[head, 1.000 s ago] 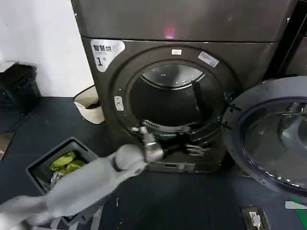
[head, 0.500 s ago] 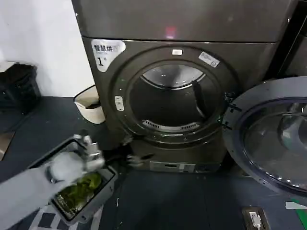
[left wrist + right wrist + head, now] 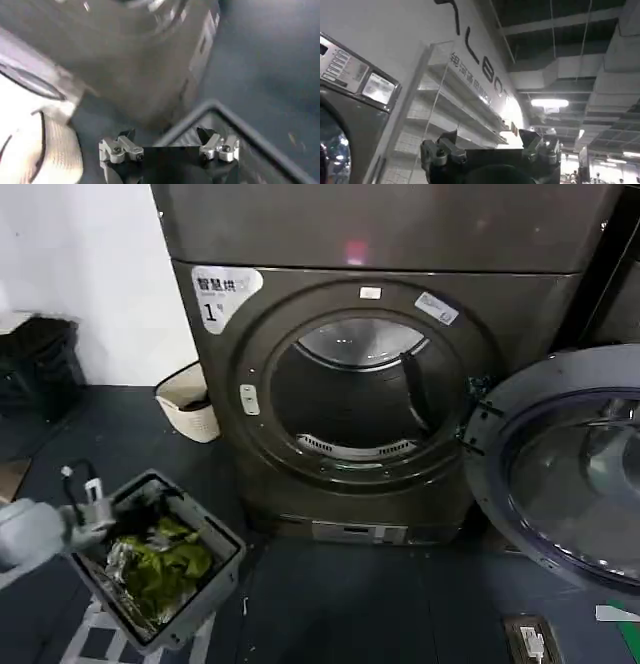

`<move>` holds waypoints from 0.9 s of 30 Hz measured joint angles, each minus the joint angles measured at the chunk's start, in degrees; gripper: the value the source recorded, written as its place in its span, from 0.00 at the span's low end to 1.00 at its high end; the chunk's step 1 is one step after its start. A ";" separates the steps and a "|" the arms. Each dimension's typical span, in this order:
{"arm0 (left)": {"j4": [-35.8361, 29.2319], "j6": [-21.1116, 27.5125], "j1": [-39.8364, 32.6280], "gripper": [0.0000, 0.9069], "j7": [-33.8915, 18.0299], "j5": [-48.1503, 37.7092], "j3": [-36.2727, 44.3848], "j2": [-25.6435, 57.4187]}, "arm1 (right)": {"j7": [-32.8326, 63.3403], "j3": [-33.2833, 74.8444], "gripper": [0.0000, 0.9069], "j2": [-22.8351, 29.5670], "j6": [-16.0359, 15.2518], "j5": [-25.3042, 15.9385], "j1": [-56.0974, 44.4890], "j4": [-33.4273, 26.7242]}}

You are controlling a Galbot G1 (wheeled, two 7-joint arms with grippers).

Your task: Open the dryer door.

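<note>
Door (image 3: 570, 469) of machine "1" stands swung fully open at the right of the drum mouth (image 3: 355, 399), hinged at the mouth's right edge; the opening step reads as done — nothing appears left but clearing the arm. Its inner face, chrome rim around dark glass, turns toward the camera and slightly leftward; being round, the door has no long axis, its plane roughly upright and angled away from the machine front. Left gripper (image 3: 85, 494) hangs low at the left, over the grey bin (image 3: 222, 536) of green items, well apart from the door; jaws spread, grasping nothing. Right gripper (image 3: 490, 147) points up toward the ceiling, jaws likewise spread and empty.
</note>
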 joint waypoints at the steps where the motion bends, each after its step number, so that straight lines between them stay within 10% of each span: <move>1: 0.35 0.06 0.42 1.00 0.22 0.75 -0.19 0.70 | -0.07 0.01 1.00 -0.03 0.00 0.00 0.00 -0.08; 27: 6.05 -2.75 2.82 1.00 6.17 17.11 -0.45 4.44 | -0.79 0.60 1.00 0.37 0.08 0.26 -0.73 -0.50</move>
